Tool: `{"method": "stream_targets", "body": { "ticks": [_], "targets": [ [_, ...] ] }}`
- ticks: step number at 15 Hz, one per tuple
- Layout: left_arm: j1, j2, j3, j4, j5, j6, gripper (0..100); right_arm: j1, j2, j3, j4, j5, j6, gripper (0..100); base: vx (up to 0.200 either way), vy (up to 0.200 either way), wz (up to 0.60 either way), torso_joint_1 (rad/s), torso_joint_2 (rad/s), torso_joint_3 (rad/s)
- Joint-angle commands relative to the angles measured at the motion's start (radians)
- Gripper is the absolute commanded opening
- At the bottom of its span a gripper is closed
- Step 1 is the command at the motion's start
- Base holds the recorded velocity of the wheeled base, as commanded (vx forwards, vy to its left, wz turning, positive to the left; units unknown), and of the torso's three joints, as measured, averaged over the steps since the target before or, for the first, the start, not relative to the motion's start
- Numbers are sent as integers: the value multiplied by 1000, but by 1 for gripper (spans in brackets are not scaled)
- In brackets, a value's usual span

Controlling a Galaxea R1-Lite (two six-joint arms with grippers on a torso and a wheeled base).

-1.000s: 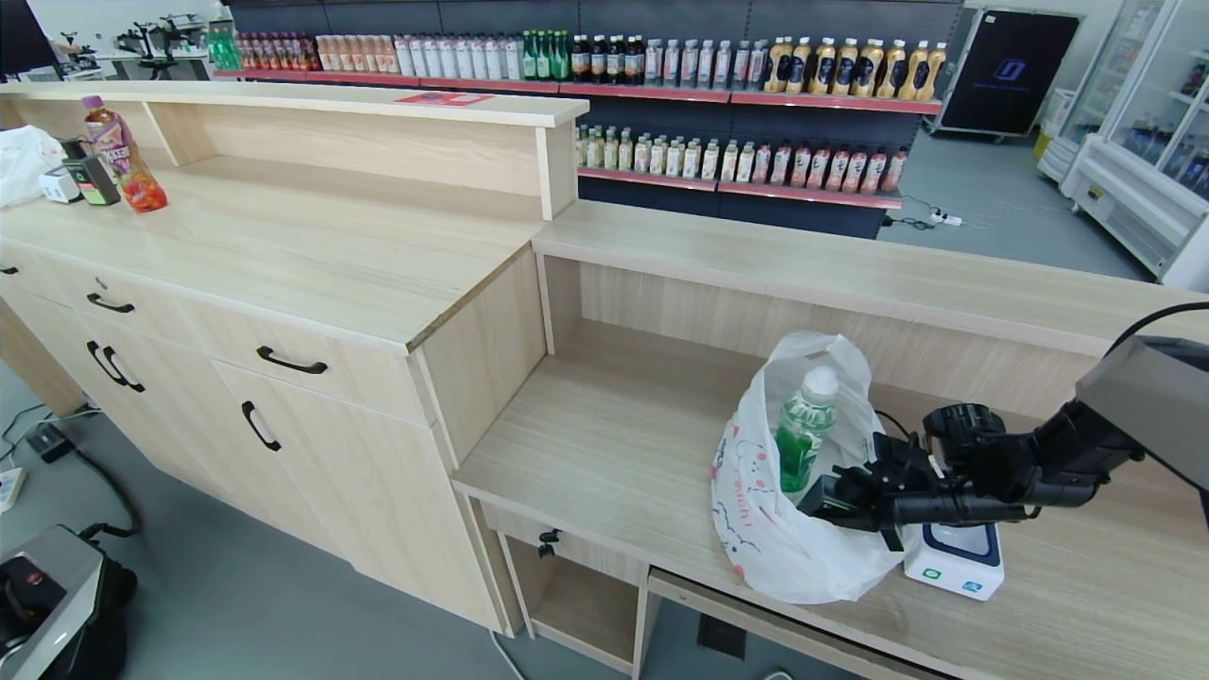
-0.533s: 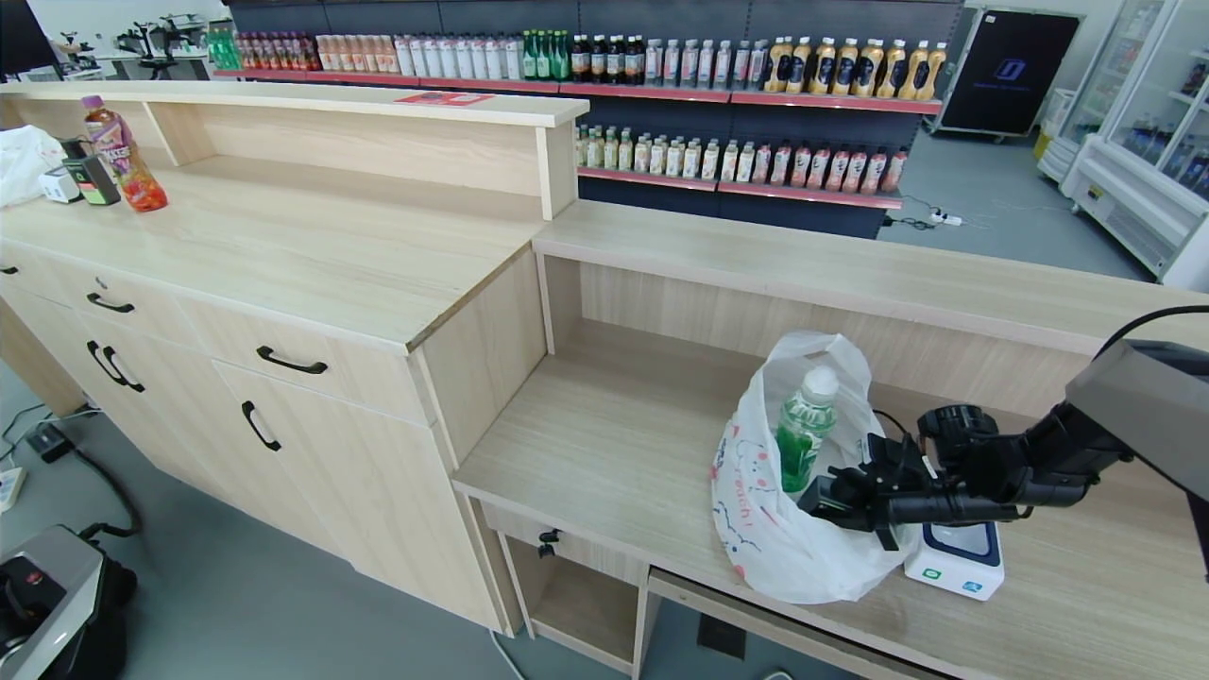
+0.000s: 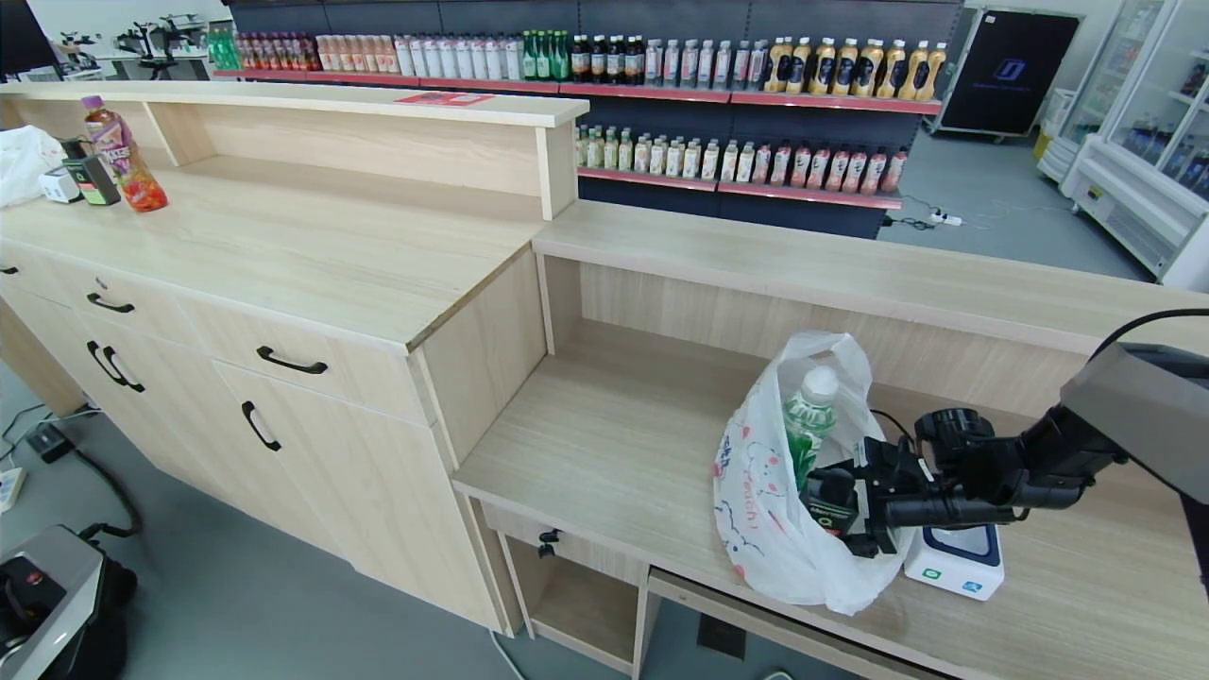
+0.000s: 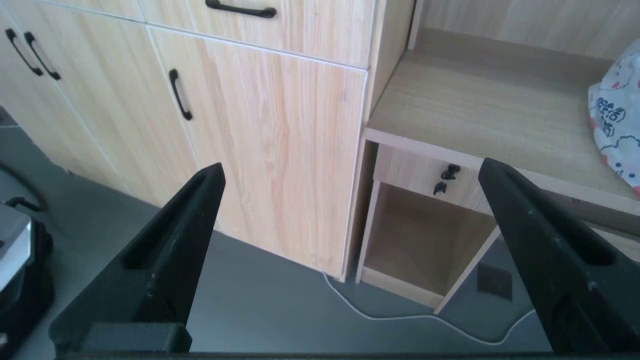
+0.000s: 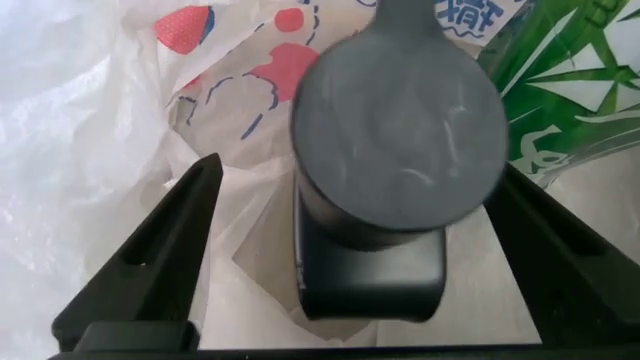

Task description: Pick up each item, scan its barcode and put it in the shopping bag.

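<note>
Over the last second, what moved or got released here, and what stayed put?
The right hand nudged slightly deeper into the white plastic shopping bag, and the black round-lidded container now sits free inside the open hand, apparently let go. The bag's near side bulged out. Green white-capped bottle and white scanner box stayed.

One shopping bag (image 3: 756,534), one green bottle (image 3: 808,420), one black container (image 3: 831,510), one white scanner (image 3: 954,565); farther off, seemingly one red bottle (image 3: 121,156).

a shop, a small grocery by the look of it: long red-edged shelves (image 3: 661,94) along the back carry rows of drink bottles (image 3: 718,61), glass-door fridges (image 3: 1152,104) stand to one side, and the pale wood checkout desk (image 3: 614,444) holds a small scanner (image 3: 954,562) beside a plastic shopping bag (image 3: 765,529).
</note>
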Motion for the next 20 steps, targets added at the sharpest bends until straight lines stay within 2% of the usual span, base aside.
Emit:
{"method": "stream_targets", "body": {
  "ticks": [1,13,16,20],
  "targets": [
    [0,0,0,-1,0,0,100,0,-8,0,1,0,1,100,0,0,0,0,0,0],
    [0,0,0,-1,0,-1,100,-71,-239,70,45,-2,37,100,0,0,0,0,0,0],
    [0,0,0,1,0,-1,100,-104,-338,122,45,-2,44,100,0,0,0,0,0,0],
    [0,0,0,1,0,0,100,-175,-590,259,45,0,152,100,0,0,0,0,0,0]
  ]
}}
